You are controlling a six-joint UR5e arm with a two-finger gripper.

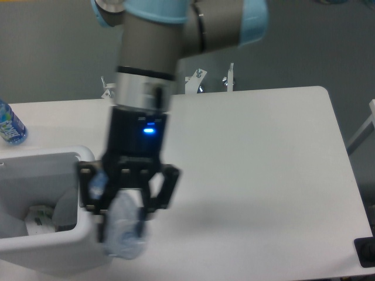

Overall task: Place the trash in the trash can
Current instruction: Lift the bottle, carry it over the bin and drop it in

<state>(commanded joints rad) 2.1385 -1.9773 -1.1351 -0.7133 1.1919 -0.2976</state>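
We are in the carry step: the hand (126, 219) is clamped on the crushed bottle (124, 234), which hangs clear of the worktop (252, 170) at about 7 o'clock in the view, its lower end blurred by motion. The bottle sits right at the near right corner of the bin (58, 246), overlapping the rim; we cannot tell whether it is inside the opening or outside the wall.

Judged next move: shift the load toward 9 o'clock until it is over the opening, then part the fingers. The thick rim is the likely snag.

Materials: the bottle is clear, thin, crumpled plastic with a bluish cast, likely light and springy. The bin is white, boxy plastic with rounded corners and a grey oblong latch (85, 171) on its right side, partly hidden by the hand. Inside, at 8 o'clock, lies a crumpled white wrapper (40, 218), so we judge that piece already done.

Worktop is flat, matte white. At 10 o'clock, on its far left edge, a blue-tinted bottle (10, 125) stands upright, close behind the bin.
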